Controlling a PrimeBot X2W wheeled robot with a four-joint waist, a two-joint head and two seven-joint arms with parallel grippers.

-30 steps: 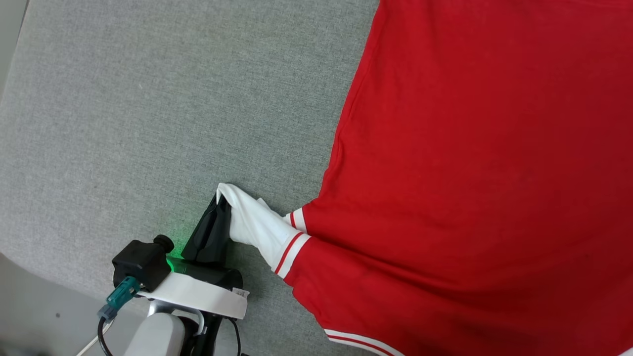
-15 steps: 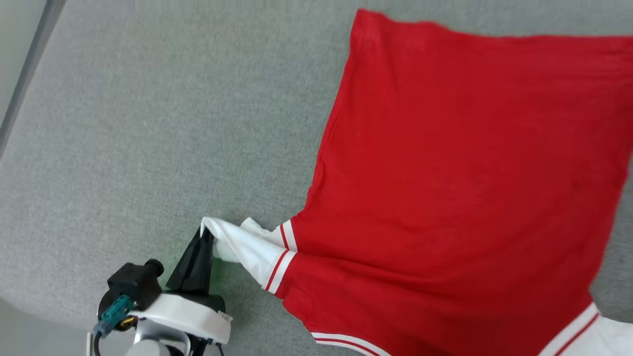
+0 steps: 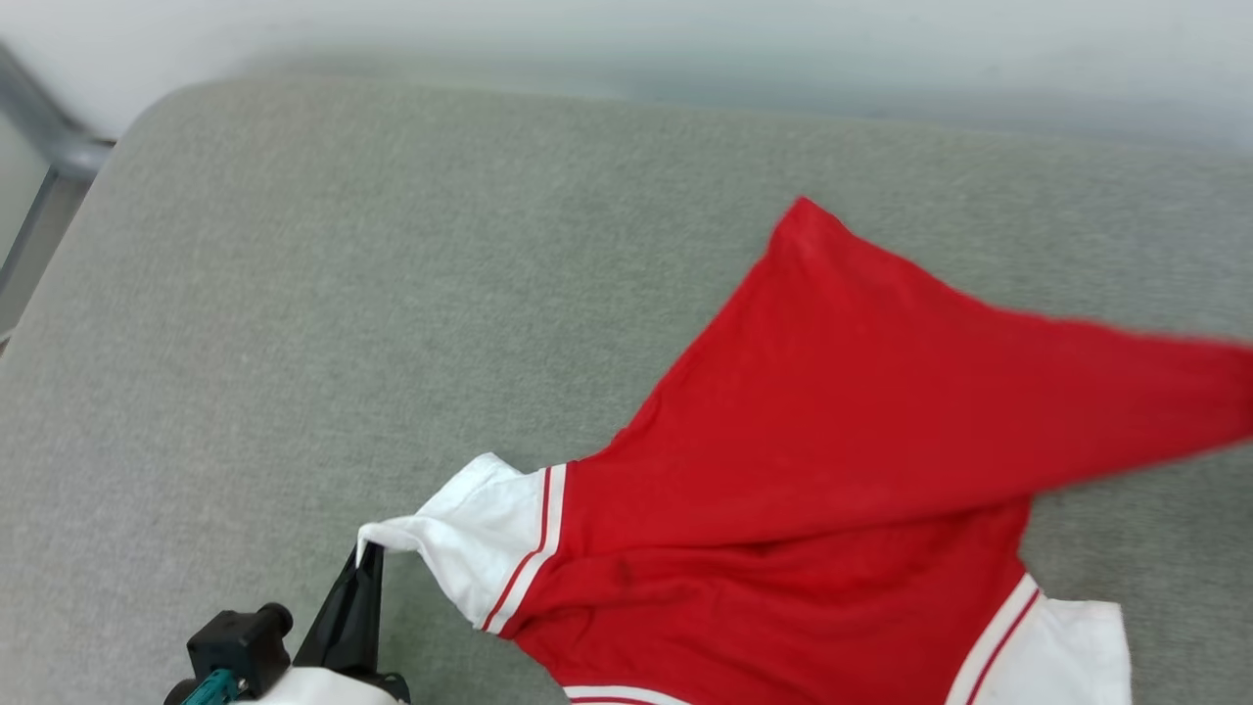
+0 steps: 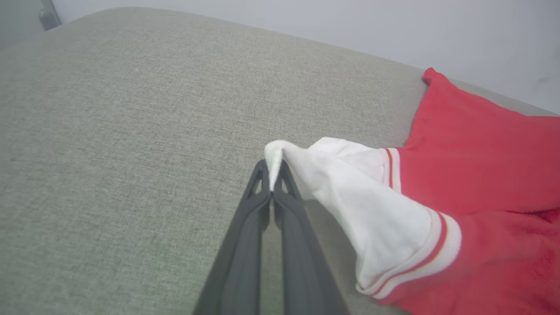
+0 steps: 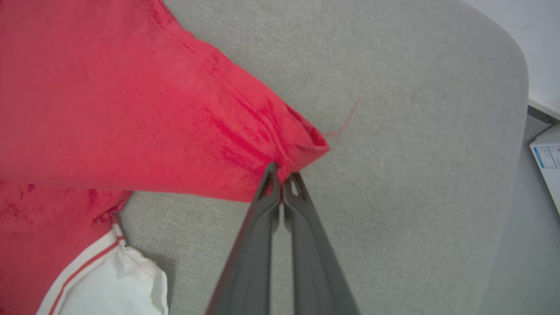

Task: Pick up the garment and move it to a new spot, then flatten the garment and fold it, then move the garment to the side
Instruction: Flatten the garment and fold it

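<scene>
On grey cushion (image 3: 294,294), red garment (image 3: 832,441), white striped sleeves (image 3: 480,548), left gripper (image 4: 272,177) pinching 1

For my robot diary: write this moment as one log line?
left gripper: shut on shirt sleeve | right gripper: shut on shirt corner | under: grey cushion

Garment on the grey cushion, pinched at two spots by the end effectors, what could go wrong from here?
The left end effector pinches just the tip of the white sleeve of the garment; a tug could pull it free. The right end effector grips the red hem corner close to its edge, so that might slip too. The red body lies doubled over itself in the head view, so it may settle creased.
</scene>
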